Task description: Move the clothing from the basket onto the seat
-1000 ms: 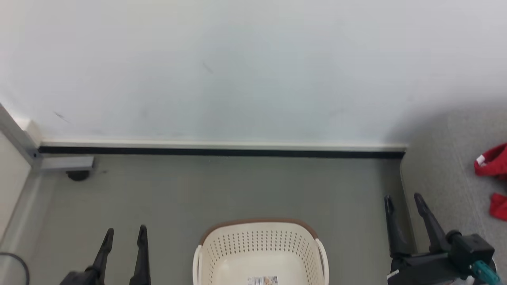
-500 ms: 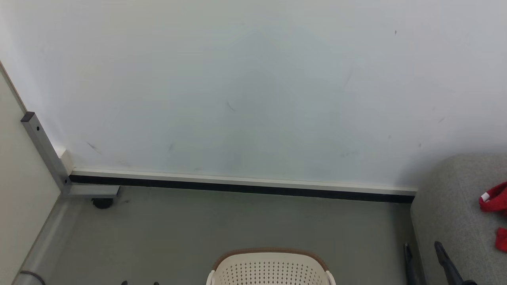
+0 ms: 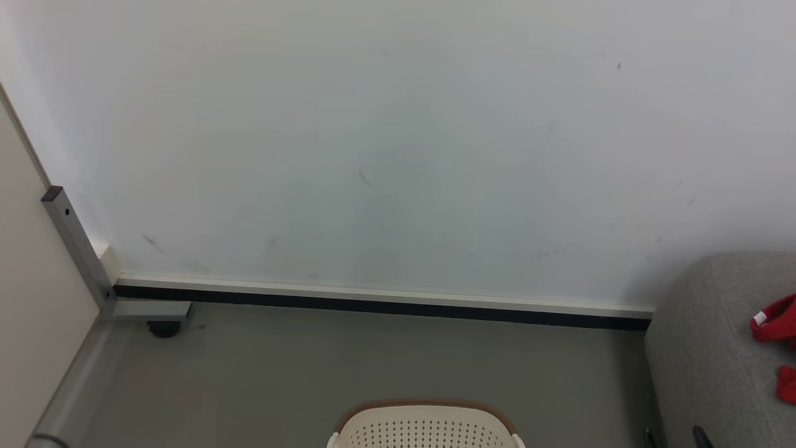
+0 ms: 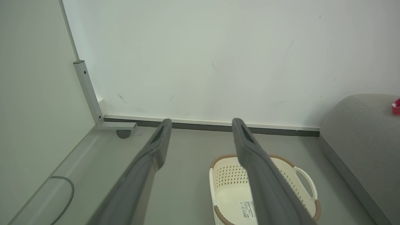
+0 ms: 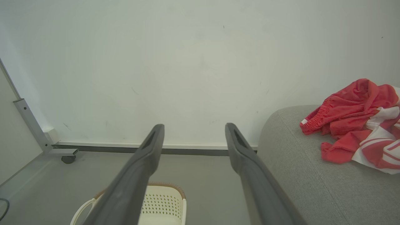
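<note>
The left gripper (image 4: 201, 122) is pictured with its two dark fingers spread wide and nothing between them, held above the grey floor (image 4: 175, 175). Part of the basket (image 4: 229, 175) is hidden by the gripper's right finger. The basket stands on the floor below, and a barcode label (image 4: 247, 209) can be seen on its pale bottom. The right gripper (image 5: 194, 126) is likewise spread and empty, and the basket is cut off there by its left finger and the bottom edge. The clothing (image 5: 353, 118) is heaped on the seat (image 5: 312, 175) to the right, well apart from both grippers, its right side cropped. In the head view the basket is cut by the bottom edge, its brown far rim showing. Open floor is seen between the basket and the wall (image 3: 398, 155), bounded by a dark skirting strip (image 3: 373, 305), a metal frame leg (image 3: 74, 242) at left and the seat's rounded edge at right.
</note>
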Tool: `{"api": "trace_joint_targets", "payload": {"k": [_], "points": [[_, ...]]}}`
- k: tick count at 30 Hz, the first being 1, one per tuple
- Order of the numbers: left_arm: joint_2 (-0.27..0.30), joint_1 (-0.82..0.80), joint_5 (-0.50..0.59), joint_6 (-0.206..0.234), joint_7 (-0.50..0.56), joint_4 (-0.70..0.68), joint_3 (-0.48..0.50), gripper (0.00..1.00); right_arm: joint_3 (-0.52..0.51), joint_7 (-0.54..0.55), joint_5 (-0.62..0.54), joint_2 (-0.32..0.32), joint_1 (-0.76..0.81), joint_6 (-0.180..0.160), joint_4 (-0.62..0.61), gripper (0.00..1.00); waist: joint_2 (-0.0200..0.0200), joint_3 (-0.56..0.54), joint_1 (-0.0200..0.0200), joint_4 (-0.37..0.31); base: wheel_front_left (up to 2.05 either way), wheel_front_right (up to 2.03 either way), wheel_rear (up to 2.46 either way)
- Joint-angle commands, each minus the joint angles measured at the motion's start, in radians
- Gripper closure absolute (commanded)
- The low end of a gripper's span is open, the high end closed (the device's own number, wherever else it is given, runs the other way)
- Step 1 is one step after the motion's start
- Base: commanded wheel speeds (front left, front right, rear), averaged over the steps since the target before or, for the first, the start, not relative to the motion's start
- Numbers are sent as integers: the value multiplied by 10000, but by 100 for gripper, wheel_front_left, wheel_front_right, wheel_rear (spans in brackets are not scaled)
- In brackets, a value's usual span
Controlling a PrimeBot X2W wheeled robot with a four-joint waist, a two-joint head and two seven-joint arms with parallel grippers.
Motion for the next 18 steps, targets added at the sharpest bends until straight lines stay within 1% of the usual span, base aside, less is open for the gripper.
{"api": "trace_joint_targets", "payload": {"k": [1,5,8,9,14,18], "points": [[-88,181,166,-135,-38,52,173,0,-3,-22,-13,15,138,-3,-64,0,0,33,0,-20,0,0,0],[-331,127,404,-408,-38,122,468,0,90,-23,-39,-5,121,-3,-57,0,0,90,0,-33,0,0,0],[-502,121,379,-654,-38,296,621,0,136,-23,-24,-11,110,-2,-64,0,0,121,0,-31,0,0,0],[-509,1,388,-680,1,284,622,100,123,-2,1,1,87,0,-27,100,0,121,0,-31,0,0,0],[-631,3,385,-680,46,617,564,100,161,11,19,58,137,0,310,100,0,131,0,-33,0,0,0],[-673,-144,-356,-754,193,732,602,100,91,157,832,49,25,0,377,100,0,180,0,-46,0,0,0]]}}
